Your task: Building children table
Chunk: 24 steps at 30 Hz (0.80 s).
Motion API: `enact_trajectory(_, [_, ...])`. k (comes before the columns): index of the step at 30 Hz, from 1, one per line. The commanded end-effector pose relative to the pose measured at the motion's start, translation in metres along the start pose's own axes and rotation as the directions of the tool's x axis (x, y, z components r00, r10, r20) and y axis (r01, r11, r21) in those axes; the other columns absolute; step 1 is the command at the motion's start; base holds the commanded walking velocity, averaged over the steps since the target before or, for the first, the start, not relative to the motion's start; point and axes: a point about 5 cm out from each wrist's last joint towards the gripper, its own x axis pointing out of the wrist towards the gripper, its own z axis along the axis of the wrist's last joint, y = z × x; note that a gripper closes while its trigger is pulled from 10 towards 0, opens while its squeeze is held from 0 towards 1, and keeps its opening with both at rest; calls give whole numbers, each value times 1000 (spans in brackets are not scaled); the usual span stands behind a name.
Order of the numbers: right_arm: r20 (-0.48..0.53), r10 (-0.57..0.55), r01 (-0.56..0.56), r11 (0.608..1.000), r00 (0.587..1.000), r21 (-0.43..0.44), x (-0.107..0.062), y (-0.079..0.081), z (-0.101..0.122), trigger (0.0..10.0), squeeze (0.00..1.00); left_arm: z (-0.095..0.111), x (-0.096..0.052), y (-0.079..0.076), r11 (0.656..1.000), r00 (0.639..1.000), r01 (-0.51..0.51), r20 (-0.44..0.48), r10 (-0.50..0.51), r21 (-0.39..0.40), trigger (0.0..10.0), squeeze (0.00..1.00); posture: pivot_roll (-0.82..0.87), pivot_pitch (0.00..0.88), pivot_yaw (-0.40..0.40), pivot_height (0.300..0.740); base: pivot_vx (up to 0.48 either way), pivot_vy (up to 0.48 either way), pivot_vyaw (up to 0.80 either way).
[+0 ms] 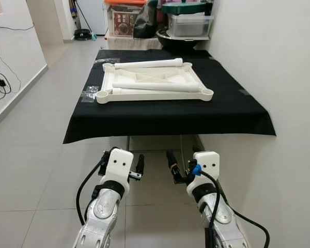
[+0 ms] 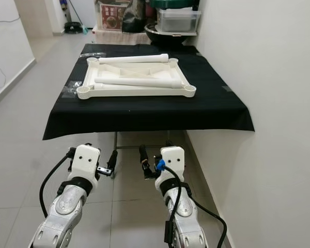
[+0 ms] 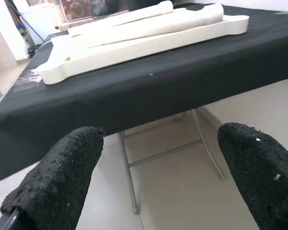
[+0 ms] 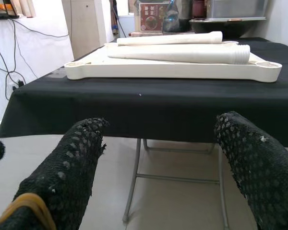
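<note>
At the bottom of the frame, nearest the camera, the left gripper and the right gripper hang side by side below the front hem of the black cloth, both over pale floor tiles. Each wrist view shows its two black fingers spread wide apart with nothing between them, so both sets of jaws stand open and empty; the right wrist view looks between its fingers at the metal folding legs under the cloth. Above and beyond the grippers, in the middle of the frame, the cream tabletop panel lies flat and upside down on the cloth, well clear of either jaw, its round leg sockets at the corners. One table leg rests on the panel with its long axis running left to right, and a second leg lies across the far edge, parallel to it. Clear tape is stuck flat on the cloth just beside the panel's left corner. At the top of the frame, storage boxes stand against the wall.
</note>
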Motion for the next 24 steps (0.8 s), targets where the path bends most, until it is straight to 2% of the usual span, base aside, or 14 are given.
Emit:
enact_trajectory(1, [6,-15,15,1000,1000,-9,2,-1,-1,10000,0,5,2,4,1000,1000,-3,28,3,6,10000,0,25,0,-28,740,330,0,0])
enact_trajectory(7, [28,0,1,1000,1000,-27,3,1,4,10000,0,11,3,5,999,998,22,60,-24,33,10000,0,36,0,-31,740,337,0,0])
enact_trajectory(13, [165,-47,59,996,985,-69,22,-15,39,10000,0,20,5,5,999,995,30,95,-33,31,10000,0,40,0,-26,740,341,0,0])
enact_trajectory(18, [207,-69,83,995,976,-61,28,-21,52,10000,0,24,8,6,999,994,25,106,-28,33,10000,0,39,0,-27,740,341,0,0])
enact_trajectory(24, [217,-79,94,994,973,-57,30,-24,55,10000,0,24,9,7,999,993,20,111,-24,41,10000,0,40,0,-28,740,341,0,0])
